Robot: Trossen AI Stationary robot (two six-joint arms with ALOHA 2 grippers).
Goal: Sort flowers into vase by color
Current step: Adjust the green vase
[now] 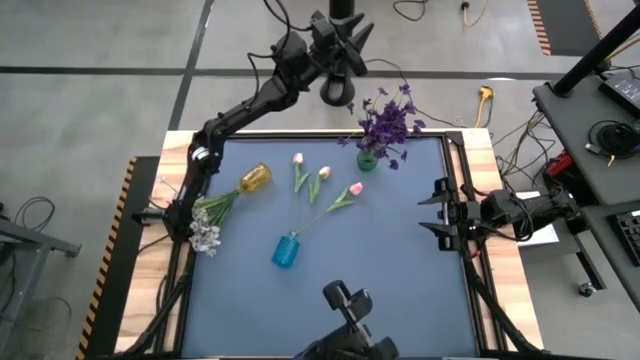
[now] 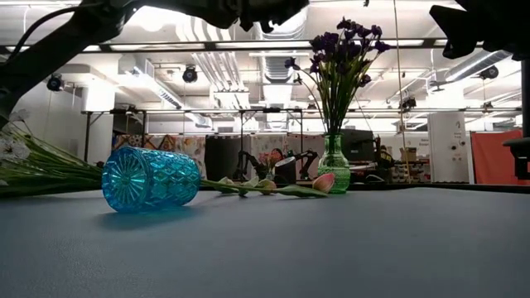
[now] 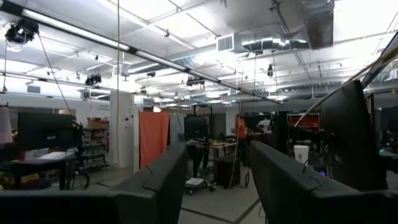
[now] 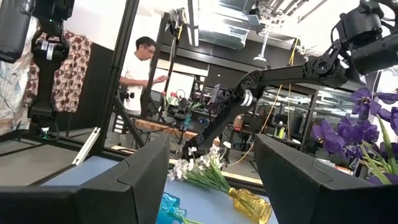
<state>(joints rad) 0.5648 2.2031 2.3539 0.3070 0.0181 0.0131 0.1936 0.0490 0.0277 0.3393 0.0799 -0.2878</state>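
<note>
Grey bench (image 1: 400, 280): pink tulip stems (image 1: 330, 195) lie in the blue vase, far from both hands. Left hand (image 1: 361, 26) and right hand (image 1: 436, 212) stand apart, empty. Tipped blue glass vase (image 1: 286, 250) may roll if bumped.

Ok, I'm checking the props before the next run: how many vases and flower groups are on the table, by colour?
Green vase, upright: 1
Yellow vase, on its side: 1
Blue vase, on its side: 1
Purple flower bunch, in the green vase: 1
White flower bunch, in the yellow vase: 1
Pink tulips, in the blue vase: 3
Total: 8
</note>
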